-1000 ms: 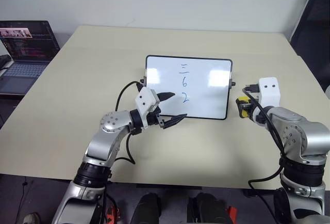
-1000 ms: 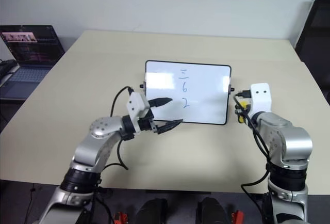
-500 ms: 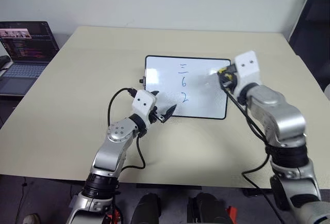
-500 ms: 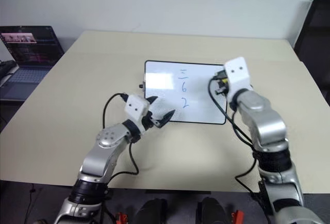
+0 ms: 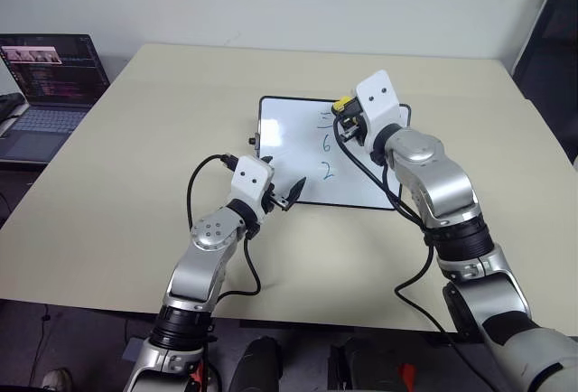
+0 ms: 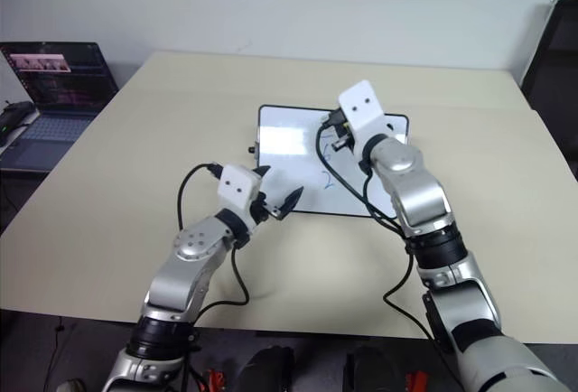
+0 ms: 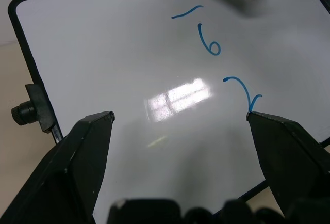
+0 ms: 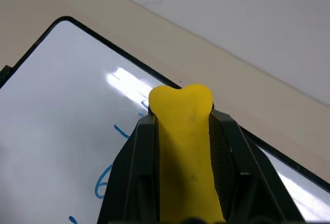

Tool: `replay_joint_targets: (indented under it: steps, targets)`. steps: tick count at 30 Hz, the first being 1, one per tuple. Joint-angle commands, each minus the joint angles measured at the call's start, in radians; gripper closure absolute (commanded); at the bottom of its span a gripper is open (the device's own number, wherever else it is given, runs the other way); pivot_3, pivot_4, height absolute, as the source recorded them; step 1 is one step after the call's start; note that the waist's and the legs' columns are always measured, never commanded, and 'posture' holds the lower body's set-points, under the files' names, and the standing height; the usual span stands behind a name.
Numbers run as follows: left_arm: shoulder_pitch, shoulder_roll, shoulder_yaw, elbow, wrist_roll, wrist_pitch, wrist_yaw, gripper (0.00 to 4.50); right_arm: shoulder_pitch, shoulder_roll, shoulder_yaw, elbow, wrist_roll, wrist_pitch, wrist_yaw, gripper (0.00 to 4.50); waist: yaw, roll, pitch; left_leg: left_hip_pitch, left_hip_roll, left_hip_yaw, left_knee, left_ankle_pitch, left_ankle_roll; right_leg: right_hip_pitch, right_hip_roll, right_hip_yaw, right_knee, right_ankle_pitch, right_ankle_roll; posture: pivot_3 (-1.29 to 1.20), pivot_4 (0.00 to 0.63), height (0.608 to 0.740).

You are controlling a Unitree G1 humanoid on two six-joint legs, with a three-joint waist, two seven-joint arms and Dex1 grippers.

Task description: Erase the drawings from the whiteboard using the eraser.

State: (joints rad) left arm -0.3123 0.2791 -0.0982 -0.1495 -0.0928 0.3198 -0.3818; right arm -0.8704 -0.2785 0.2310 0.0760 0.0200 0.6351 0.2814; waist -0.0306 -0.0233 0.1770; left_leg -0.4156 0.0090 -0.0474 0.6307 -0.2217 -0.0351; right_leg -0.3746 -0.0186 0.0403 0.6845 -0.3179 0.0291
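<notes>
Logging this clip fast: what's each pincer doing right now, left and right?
Left pincer: open, holding nothing, at the whiteboard's near edge.
Right pincer: closed on the yellow eraser, above the drawings.

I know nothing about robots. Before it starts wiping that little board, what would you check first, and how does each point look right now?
1. Eraser clamped between the right gripper fingers: ok.
2. Eraser over the top dashes of the drawings: ok.
3. Eraser touching the whiteboard: cannot tell.
4. Left gripper open at the board's near edge, ready to steady it: ok.
5. Board actually held firm: not ok, the left fingers are not closed on it.
</notes>
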Motion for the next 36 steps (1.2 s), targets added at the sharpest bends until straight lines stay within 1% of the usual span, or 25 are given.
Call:
replay_joint_targets:
  steps: [1,10,22,30,36]
  targets:
    - [-0.013,0.006,0.02,-0.052,0.003,-0.005,0.007,0.0,-0.051,-0.014,0.035,0.029,-0.056,-0.077,0.036,3.53,0.0,0.0,0.0,0.0,0.0,0.0,0.0,0.0,0.0,0.0,0.0,0.0,0.0,0.0,0.0,0.0,0.15,0.74]
    - [-0.013,0.003,0.034,-0.082,0.003,0.018,0.031,0.0,-0.13,0.025,0.035,0.161,-0.099,-0.119,0.082,3.53,0.0,0.0,0.0,0.0,0.0,0.0,0.0,0.0,0.0,-0.001,0.0,0.0,0.0,0.0,0.0,0.0,0.15,0.74]
    - [-0.006,0.001,0.055,-0.139,0.001,0.059,0.071,0.0,-0.179,0.065,0.042,0.249,-0.125,-0.128,0.142,3.53,0.0,0.0,0.0,0.0,0.0,0.0,0.0,0.0,0.0,-0.001,0.0,0.0,0.001,0.0,0.0,0.0,0.15,0.74]
    - [0.005,-0.015,0.048,-0.174,0.002,0.081,0.098,0.0,-0.204,0.06,0.057,0.31,-0.146,-0.136,0.199,3.53,0.0,0.0,0.0,0.0,0.0,0.0,0.0,0.0,0.0,-0.001,0.0,0.0,0.002,0.0,0.0,0.0,0.15,0.74]
    - [0.006,-0.035,0.033,-0.178,0.008,0.087,0.117,0.0,-0.244,0.032,0.08,0.397,-0.175,-0.196,0.268,3.53,-0.001,0.0,0.0,0.0,0.0,0.001,0.001,0.0,0.0,-0.001,0.0,0.0,0.003,0.0,0.0,0.0,0.15,0.74]
